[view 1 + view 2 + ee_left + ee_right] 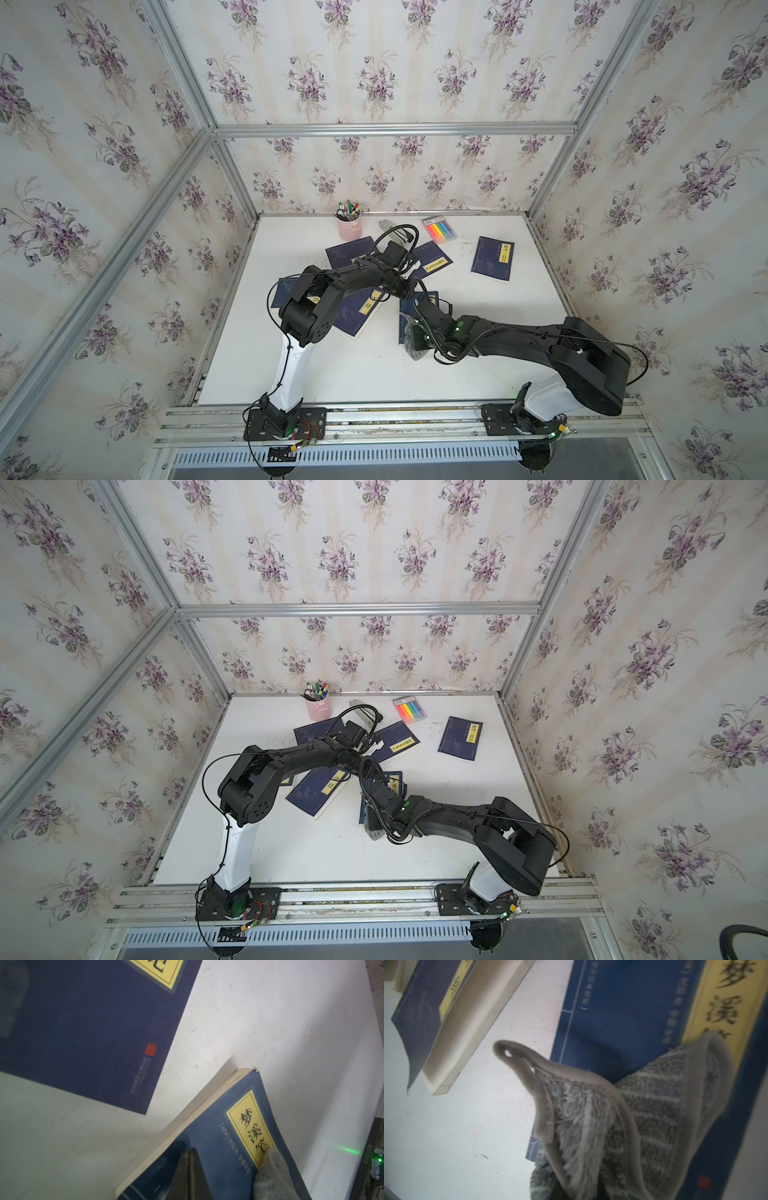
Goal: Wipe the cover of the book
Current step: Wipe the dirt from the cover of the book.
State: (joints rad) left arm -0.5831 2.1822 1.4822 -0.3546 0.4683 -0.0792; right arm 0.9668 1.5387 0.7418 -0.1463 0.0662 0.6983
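just then my right gripper (417, 334) was pinching a grey striped terry cloth (643, 1115). its fingers were clamped on a bunched fold and almost wholly hidden under the pile. my left gripper (189, 1159) had its fingers pressed together with nothing between them. the tips were set down on the navy paperback book with the yellow title strip (209, 1142), seemingly to pin it.

the book lay flat near the middle of the white tabletop (332, 365), between my two arms. its long axis ran from my base side toward the back wall, a little slanted. the cloth sat on the near end of the cover, lapping over the foot of the title strip and spilling past the near edge onto the table. so the bare cover stretched away from my right fingers along that long axis. i judged the coming stroke should push that way, toward the far end, keeping clear of the left tips beside the strip.

both top views gave me the layout but buried the contact under my wrists. the left wrist view showed the shut tips on the cover and the cloth's edge just beside them. the right wrist view showed the cloth's weave and a thicker navy book with a cream page block (421, 1018) lying apart on the table.
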